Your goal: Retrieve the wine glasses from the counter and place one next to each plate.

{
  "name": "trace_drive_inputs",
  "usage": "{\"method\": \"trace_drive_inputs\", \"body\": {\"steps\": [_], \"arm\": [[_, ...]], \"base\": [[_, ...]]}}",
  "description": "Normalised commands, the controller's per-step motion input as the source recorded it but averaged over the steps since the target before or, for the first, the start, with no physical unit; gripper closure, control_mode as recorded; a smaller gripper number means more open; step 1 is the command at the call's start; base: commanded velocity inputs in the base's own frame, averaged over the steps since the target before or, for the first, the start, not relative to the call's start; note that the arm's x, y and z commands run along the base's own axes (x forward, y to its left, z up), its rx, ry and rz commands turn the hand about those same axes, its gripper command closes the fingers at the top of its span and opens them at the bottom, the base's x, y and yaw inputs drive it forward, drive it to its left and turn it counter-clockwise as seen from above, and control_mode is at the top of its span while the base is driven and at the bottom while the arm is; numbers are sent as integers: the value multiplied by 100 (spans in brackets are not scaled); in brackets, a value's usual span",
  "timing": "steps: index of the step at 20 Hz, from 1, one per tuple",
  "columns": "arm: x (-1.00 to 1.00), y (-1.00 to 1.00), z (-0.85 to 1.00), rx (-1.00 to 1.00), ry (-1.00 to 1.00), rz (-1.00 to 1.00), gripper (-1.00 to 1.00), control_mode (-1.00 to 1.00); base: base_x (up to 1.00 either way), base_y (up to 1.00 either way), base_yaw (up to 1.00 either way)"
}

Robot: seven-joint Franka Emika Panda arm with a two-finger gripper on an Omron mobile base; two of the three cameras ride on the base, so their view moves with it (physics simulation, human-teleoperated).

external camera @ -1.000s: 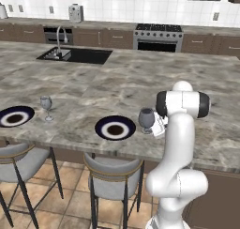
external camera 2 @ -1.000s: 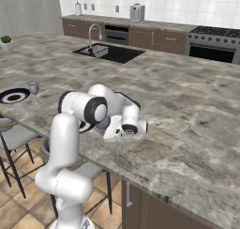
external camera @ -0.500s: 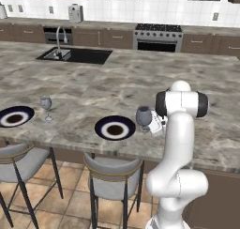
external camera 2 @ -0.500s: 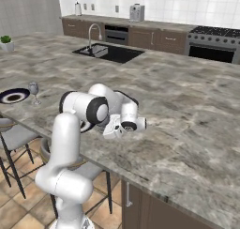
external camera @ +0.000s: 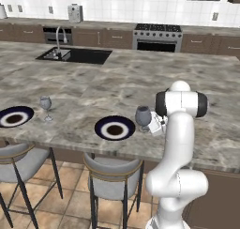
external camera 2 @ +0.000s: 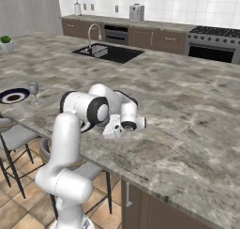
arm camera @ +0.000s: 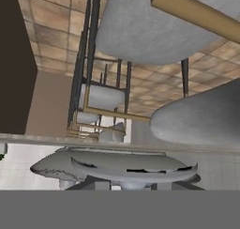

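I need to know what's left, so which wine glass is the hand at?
The larger grey goblet right of the nearer plate, at the hand; the smaller glass stands alone.

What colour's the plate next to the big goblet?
Dark navy-black plate with a pale ring around a dark centre; clearest in the left base view.
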Motion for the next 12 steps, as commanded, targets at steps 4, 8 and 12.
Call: {"method": "trace_drive_inputs", "body": {"steps": [4,8,12], "arm": [[0,0,-50,-4,3,0,100,-100],[0,0,-57,-4,2,0,100,-100],[0,0,-60,-5,1,0,-100,-100]], "base": [[0,0,0],[0,0,0],[0,0,0]]}}
